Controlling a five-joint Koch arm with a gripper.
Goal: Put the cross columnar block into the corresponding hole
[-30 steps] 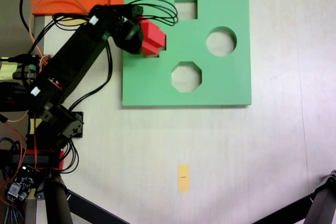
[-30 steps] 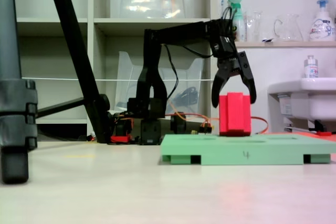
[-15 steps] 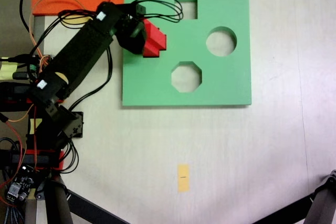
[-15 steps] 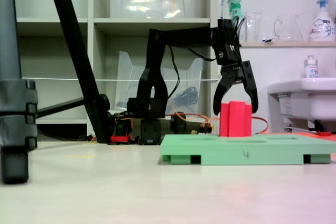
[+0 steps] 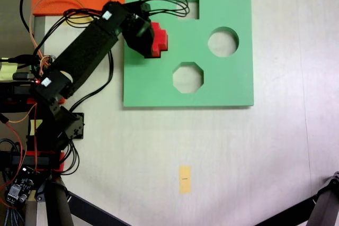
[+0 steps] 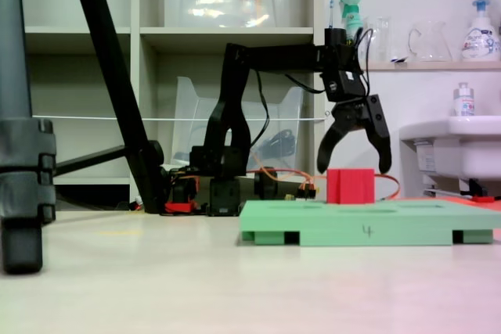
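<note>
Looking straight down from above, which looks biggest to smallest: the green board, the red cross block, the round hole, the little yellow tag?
1. Green board.
2. Round hole and red cross block: too alike to rank, and the claw covers part of the block.
3. Yellow tag.

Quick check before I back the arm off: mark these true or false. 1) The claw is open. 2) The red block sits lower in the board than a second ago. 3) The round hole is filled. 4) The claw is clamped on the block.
1) True: the claw is spread open above the red block.
2) True: less of it sticks up from the green board.
3) False: the round hole is empty.
4) False: the fingers hang just above the block, apart from it.
</note>
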